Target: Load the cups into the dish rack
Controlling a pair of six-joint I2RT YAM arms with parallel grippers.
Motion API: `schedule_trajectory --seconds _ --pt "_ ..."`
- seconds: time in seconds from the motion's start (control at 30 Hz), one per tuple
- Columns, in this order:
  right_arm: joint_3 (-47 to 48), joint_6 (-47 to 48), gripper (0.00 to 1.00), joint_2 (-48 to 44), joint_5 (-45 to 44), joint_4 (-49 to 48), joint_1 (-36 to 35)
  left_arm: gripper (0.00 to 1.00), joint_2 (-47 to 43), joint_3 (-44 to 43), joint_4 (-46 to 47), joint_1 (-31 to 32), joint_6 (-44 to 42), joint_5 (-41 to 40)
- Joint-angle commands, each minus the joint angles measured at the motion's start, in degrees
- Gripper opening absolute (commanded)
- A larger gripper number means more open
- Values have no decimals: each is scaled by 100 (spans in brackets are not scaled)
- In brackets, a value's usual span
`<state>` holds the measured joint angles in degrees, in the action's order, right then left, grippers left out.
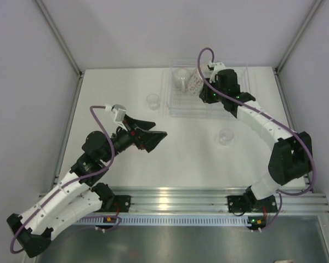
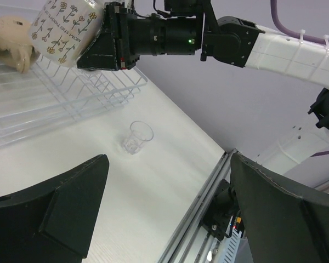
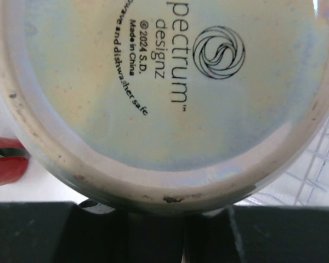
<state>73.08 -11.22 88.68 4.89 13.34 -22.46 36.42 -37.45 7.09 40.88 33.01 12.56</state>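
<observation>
My right gripper (image 1: pixel 205 87) is shut on a white mug with flower print (image 1: pixel 195 83) and holds it over the clear plastic dish rack (image 1: pixel 230 107). The left wrist view shows this mug (image 2: pixel 66 24) tilted above the rack (image 2: pixel 71 96), next to a tan mug (image 2: pixel 13 34) lying in it. In the right wrist view the mug's printed base (image 3: pixel 170 82) fills the frame. My left gripper (image 1: pixel 153 137) is open and empty over the table's middle. Two small clear glasses stand on the table, one left of the rack (image 1: pixel 152 100) and one in front of it (image 1: pixel 226 136).
A red object (image 3: pixel 5 164) shows at the left edge of the right wrist view, beside the mug. The table's metal rail (image 1: pixel 175 197) runs along the near edge. White enclosure walls stand on both sides and behind the rack.
</observation>
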Motion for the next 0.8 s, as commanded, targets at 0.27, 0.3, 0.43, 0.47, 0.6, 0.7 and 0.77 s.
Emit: schedule_trajectory --seconds 0.27,0.3,0.43,0.47,0.6,0.7,0.77 --pt "857 1621 0 825 -76 -1167 75 98 31 89 143 16 311 168" --pt "857 1702 0 861 -84 -1202 75 98 5 98 143 16 320 168" --pt "910 2010 0 1063 -102 -1246 75 98 -13 98 143 16 390 194" --pt "927 2054 0 1089 -102 -1238 84 98 -4 80 143 16 390 203" --pt "989 2264 0 1256 -32 -1194 84 98 14 28 91 16 355 238" --pt "998 2318 0 1406 -84 -1176 101 98 22 -25 64 16 346 212" --pt "1033 2344 0 1520 -93 -1176 163 98 14 -34 64 16 398 221"
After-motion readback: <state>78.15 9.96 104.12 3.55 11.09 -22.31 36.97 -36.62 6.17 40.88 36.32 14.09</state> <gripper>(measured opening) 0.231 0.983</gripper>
